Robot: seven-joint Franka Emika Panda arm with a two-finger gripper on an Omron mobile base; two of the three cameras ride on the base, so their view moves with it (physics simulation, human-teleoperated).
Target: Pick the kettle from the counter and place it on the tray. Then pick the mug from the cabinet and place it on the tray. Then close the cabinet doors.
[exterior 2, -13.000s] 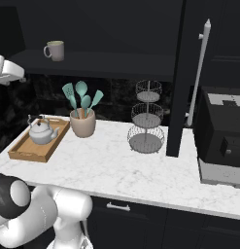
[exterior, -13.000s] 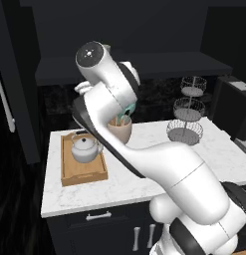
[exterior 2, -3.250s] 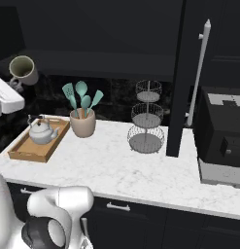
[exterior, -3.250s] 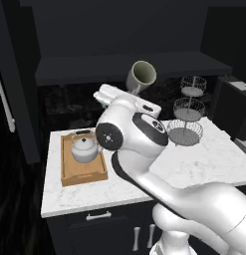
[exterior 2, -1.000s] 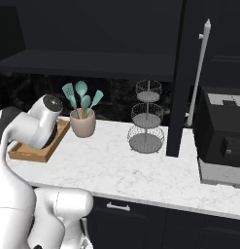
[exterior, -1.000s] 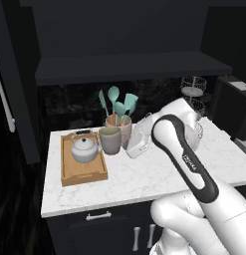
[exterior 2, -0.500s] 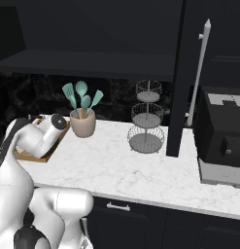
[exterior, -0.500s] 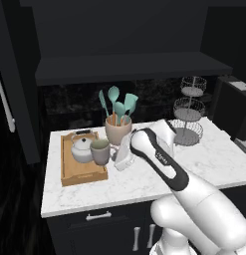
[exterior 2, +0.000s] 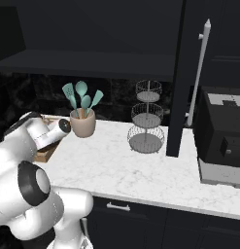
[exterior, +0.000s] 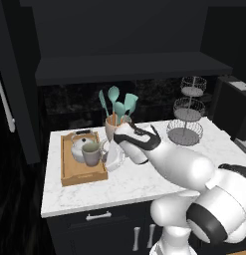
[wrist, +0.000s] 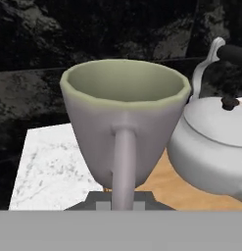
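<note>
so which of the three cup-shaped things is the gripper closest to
The mug with the pale green inside, right at the gripper over the tray. The kettle sits just beyond it, and the tan utensil pot stands off the tray.

The white arm (exterior: 194, 174) rises from its base at the lower right of the left base view, bends at a dark-jointed elbow and reaches forward and to the left, low over the tabletop (exterior: 134, 179). Its wrist lies nearly level, with the claw (exterior: 105, 152) pointing left. The claw is clamped on the handle of the mug (exterior: 91, 154), held upright. In the right base view the forearm (exterior 2: 41, 132) stretches off toward the left edge.
</note>
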